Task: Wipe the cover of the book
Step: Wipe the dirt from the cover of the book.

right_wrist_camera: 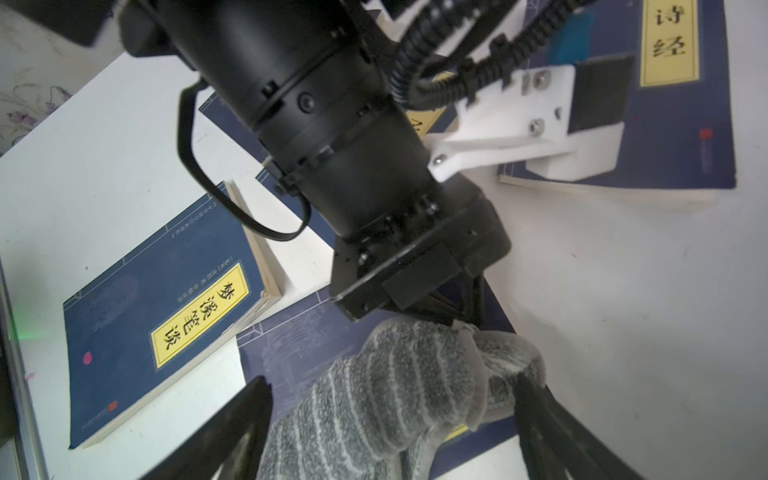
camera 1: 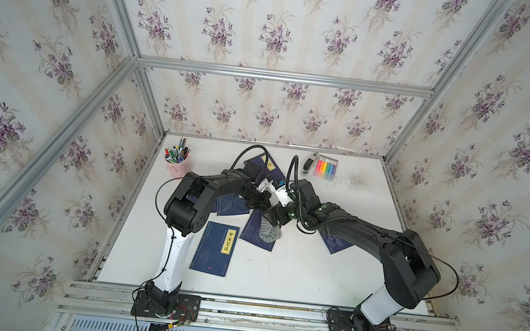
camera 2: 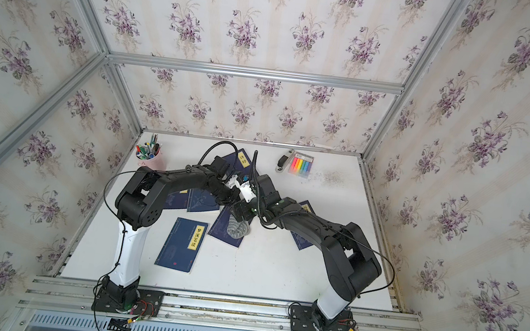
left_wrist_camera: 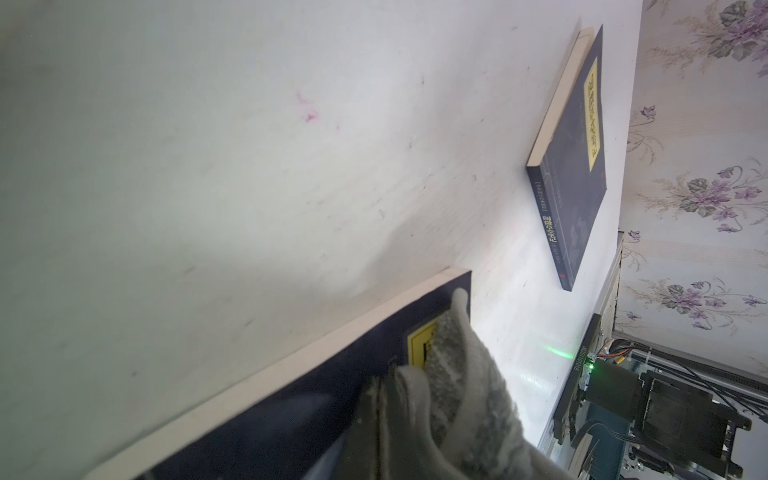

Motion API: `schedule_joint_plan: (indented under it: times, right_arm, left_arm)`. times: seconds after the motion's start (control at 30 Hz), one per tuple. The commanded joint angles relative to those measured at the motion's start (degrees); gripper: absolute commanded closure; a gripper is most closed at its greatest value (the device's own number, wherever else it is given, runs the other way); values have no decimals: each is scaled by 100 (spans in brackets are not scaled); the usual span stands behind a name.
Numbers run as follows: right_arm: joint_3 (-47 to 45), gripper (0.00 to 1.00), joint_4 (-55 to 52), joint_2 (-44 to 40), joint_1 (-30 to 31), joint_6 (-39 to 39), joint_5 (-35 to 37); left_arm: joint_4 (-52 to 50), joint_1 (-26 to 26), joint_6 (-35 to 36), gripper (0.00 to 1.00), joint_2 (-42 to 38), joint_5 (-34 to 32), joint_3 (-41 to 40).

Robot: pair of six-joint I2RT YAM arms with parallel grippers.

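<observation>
- Book: dk blue, flat on white surface, mid-field, under where the two arms meet; seen in both top views. Long axis runs approx fwd–back from the bases, slightly skewed.
- Cloth: grey striped, bunched on the cover toward its R half; hides part of yellow title label. Bare cover shows L of the cloth.
- L gripper: shut beside one end of the cloth, not holding it, per R wrist view; tips pressed down on the cover.
- R gripper: released, fingers spread wide either side of the cloth, no pinch; whether one brushes the fabric, can't tell.
- Key relation: book directly below both grippers, no reach needed. L arm pins the book, so wipe prob. R's job; stroke leftward or along long axis to reach bare cover.
- Judgement: R likely must close on the cloth while L pins the book; thin book may slide under drag.
- Around: second book w/ yellow label just beside, near-L; pen cup far L, highlighter pack far R, both well apart.
</observation>
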Motion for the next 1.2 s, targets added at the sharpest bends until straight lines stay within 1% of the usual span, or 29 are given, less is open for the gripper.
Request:
schedule_joint_plan:
  times: [0.0,0.17,0.33,0.57,0.77,0.8,0.87,0.9,0.97,1.0,1.07,1.17]
  right_arm:
    - [143,9,-471,134,5,-575,-331]
    - [197,10,-697,354,20,-768,-402]
    - [421,13,-1152,700,48,-743,-366]
    - [75,15,-1145,736,133,-752,-595]
    - [58,16,-1236,869,397,-721,-547]
    - [64,17,-1217,906,421,-700,-559]
    - [83,26,-1197,998,470,-613,-550]
    - [98,33,-1174,1027,484,-547,-487]
    - [38,53,-1065,1037,493,-328,-330]
    - [-16,60,-975,1001,488,-240,-259]
    - [-184,71,-745,866,488,-3,-98]
    - [-388,93,-439,668,485,332,175]
  left_arm:
    - [-559,-13,139,100,207,-1427,-90]
    - [-575,-20,154,100,215,-1414,-80]
    - [-577,-11,163,100,215,-1387,-74]
    - [-570,-1,171,100,224,-1365,-79]
    - [-577,-4,179,100,224,-1352,-78]
    - [-577,-2,178,100,225,-1350,-72]
    - [-577,-2,179,100,224,-1355,-72]
    - [-576,-2,179,100,224,-1354,-78]
    - [-577,2,168,100,228,-1349,-80]
    - [-568,-2,170,100,224,-1348,-84]
    - [-555,12,162,100,215,-1348,-92]
    - [-546,20,146,100,215,-1333,-98]
